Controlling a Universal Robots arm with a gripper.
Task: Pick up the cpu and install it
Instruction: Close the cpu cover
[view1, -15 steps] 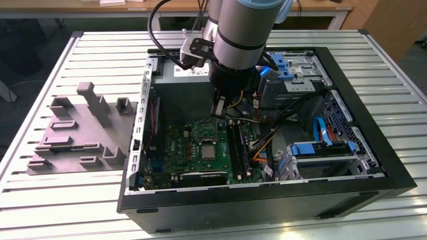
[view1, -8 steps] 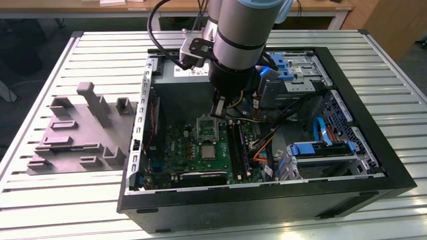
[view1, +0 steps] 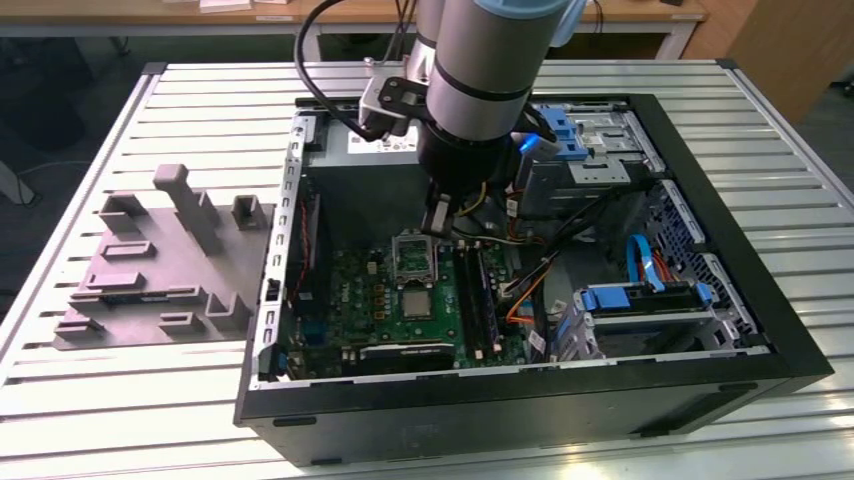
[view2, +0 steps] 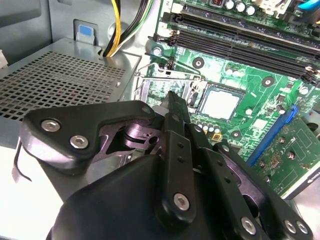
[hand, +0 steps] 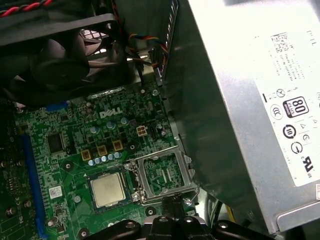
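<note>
One arm: a single robot arm reaches down into the open computer case (view1: 790, 352), which lies on its side on the slatted surface (view1: 80, 400).
End effector: the end effector (view2: 172, 97) hangs low over the green motherboard (hand: 75, 125), right beside the power supply (hand: 250, 100). Its fingers look drawn together to a narrow tip, and I see nothing held between them.
Cpu: the cpu (hand: 107, 190) lies flat in its square seat on the motherboard, silvery top up, looking level with the seat's rim. In the exterior view it is the pale square (view1: 418, 303) just below the arm.
Socket frame: the metal-framed hatch (hand: 163, 175) is folded back, open, just beside the cpu. The tip of the end effector is nearest to this frame, close over its far edge; I cannot tell if they touch.
Grey tray: the plastic tray (view1: 147, 270) sits on the surface at the exterior view's left, well apart from the arm.
Step in hand: to my eye the carrying is done and the chip is already seated; what stays undone is the closing of the frame.
What the move calls for: a gentle, well-aimed push, I'd judge, in tight quarters between the power supply and the cables.
</note>
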